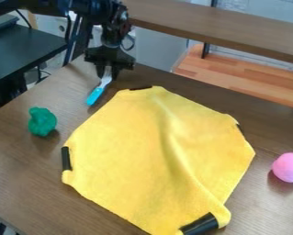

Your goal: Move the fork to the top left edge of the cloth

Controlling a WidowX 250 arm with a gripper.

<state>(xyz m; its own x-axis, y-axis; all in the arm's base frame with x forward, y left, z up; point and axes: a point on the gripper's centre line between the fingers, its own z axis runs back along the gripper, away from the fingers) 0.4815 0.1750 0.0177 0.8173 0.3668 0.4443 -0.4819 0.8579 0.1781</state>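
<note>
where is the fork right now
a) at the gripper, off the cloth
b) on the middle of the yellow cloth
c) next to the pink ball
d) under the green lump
a, the fork is at the gripper, and a strip of brown table shows between its blue handle and the yellow cloth

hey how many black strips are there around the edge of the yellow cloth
4: a top strip, a left strip, a right strip and a bottom strip, each at the cloth's edge. More could be hidden beneath.
</note>
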